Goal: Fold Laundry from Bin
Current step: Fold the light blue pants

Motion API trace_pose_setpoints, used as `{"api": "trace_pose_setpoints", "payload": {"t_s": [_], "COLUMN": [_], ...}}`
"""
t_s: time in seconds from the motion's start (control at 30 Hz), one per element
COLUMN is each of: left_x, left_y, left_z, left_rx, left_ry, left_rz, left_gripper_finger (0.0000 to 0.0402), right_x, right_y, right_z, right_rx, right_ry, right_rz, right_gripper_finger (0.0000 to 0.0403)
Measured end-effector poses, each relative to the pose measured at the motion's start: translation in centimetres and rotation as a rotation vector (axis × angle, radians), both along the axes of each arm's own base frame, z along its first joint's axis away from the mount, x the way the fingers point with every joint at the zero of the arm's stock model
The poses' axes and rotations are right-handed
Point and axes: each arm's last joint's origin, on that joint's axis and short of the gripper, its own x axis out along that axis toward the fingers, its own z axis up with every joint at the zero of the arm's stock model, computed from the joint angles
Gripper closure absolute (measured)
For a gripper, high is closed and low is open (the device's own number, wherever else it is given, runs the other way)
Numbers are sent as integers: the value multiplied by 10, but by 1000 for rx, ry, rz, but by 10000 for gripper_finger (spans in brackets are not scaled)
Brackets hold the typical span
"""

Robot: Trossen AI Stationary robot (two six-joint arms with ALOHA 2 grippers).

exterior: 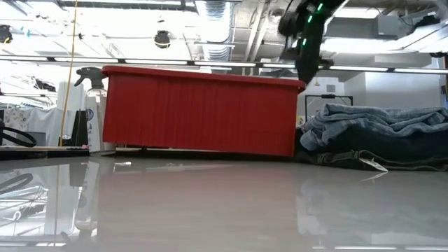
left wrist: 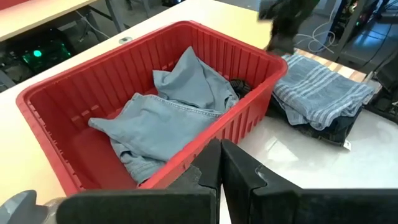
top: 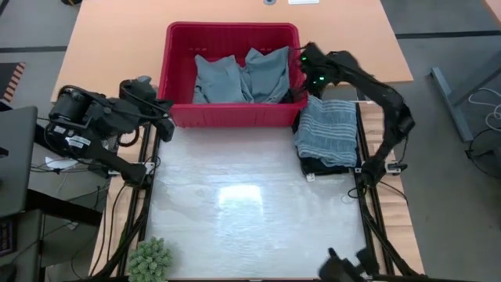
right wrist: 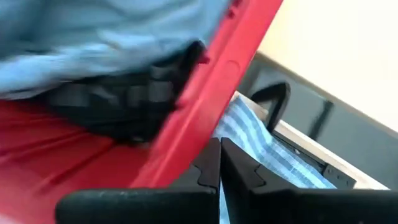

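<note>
at the table's far edge sits the red bin (top: pixel 232 114), with light blue laundry (top: pixel 241 77) and a dark garment (right wrist: pixel 118 102) bunched inside. just beside its right end, a striped grey-blue cloth (top: pixel 328 130) lies folded atop a dark one (top: pixel 325 166). right gripper (top: pixel 301 74) hangs over the bin's right rim, fingers pressed together, empty. left gripper (top: pixel 167 117) waits clenched at the bin's left corner, holding nothing.

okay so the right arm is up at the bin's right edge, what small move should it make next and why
Probably open the right end effector and dip into the bin for the dark garment. Its fingers look shut over the right rim, holding nothing, and light blue garments remain inside beside the folded stack.
</note>
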Motion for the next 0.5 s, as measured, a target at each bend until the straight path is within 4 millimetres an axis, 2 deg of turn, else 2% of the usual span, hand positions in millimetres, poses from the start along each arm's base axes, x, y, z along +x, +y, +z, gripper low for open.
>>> {"api": "trace_pose_setpoints", "payload": {"t_s": [0.1, 0.3, 0.4, 0.5], "left_x": [11, 59, 86, 111], "left_y": [-1, 7, 25, 54], "left_z": [-5, -27, -36, -42], "left_rx": [3, 71, 65, 73], "left_ry": [17, 110, 133, 143], "left_rz": [7, 67, 55, 42], "left_gripper_finger": [401, 401, 401, 397], "right_x": [-18, -39, -41, -39], "right_y": [16, 38, 41, 39], "right_z": [26, 76, 93, 97], "right_rx": [-52, -265, -347, -377], "right_ry": [-57, -293, -427, -465], "right_rz": [-2, 25, 60, 67], "right_gripper_finger": [364, 385, 377, 352]}}
